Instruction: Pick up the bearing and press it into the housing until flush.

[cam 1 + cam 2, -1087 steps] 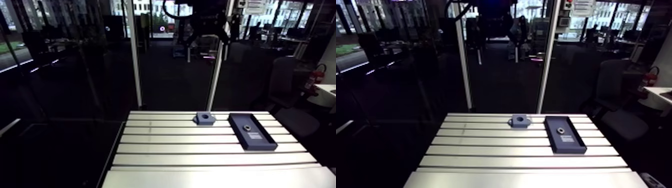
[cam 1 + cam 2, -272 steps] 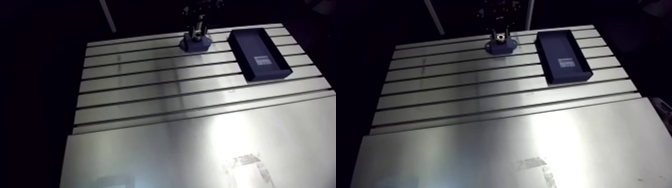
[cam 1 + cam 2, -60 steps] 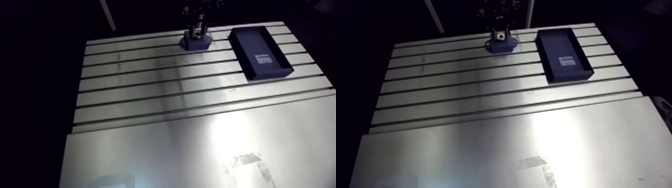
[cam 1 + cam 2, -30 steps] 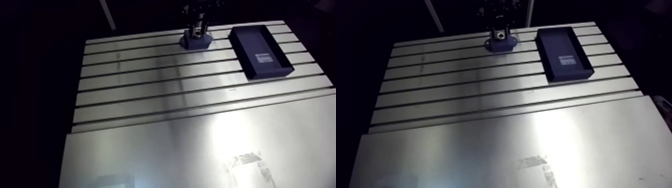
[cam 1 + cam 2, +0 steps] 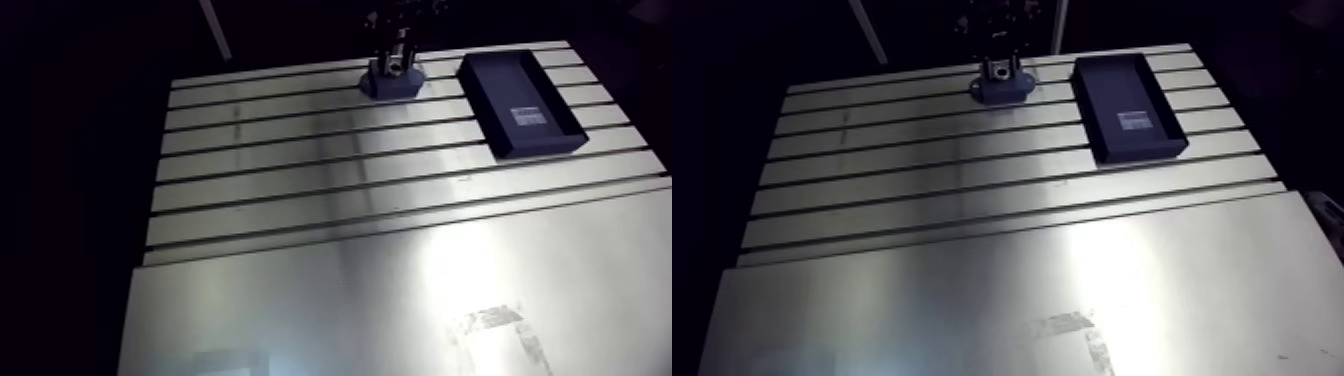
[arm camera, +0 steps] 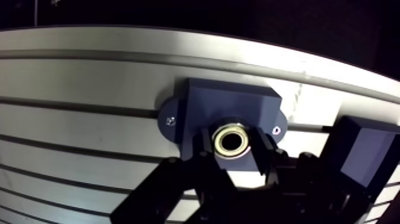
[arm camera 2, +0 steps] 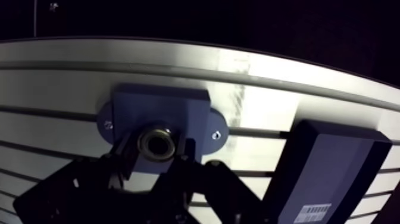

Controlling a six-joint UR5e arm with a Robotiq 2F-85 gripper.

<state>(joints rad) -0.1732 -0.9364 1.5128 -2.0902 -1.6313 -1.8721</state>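
Note:
In the wrist view a metal ring bearing [image 6: 232,131] sits pressed between my two dark fingers [image 6: 207,149], so the gripper [image 6: 233,148] is shut on it. Directly under the bearing is the blue housing [image 6: 229,104], a block with two screwed ears, on the slotted table. How deep the bearing sits in the bore I cannot tell. In the arm view the gripper [image 5: 397,62] comes straight down onto the housing [image 5: 392,84] at the far edge of the table.
A dark blue rectangular tray [image 5: 520,103] with a white label lies just right of the housing, close beside the gripper [image 7: 324,170]. The slotted aluminium table [image 5: 330,200] stretches toward me, with a smooth plate at the near end.
Much earlier the bearing lay in the tray and the gripper was high off the table. Over the last moments nothing has visibly moved.

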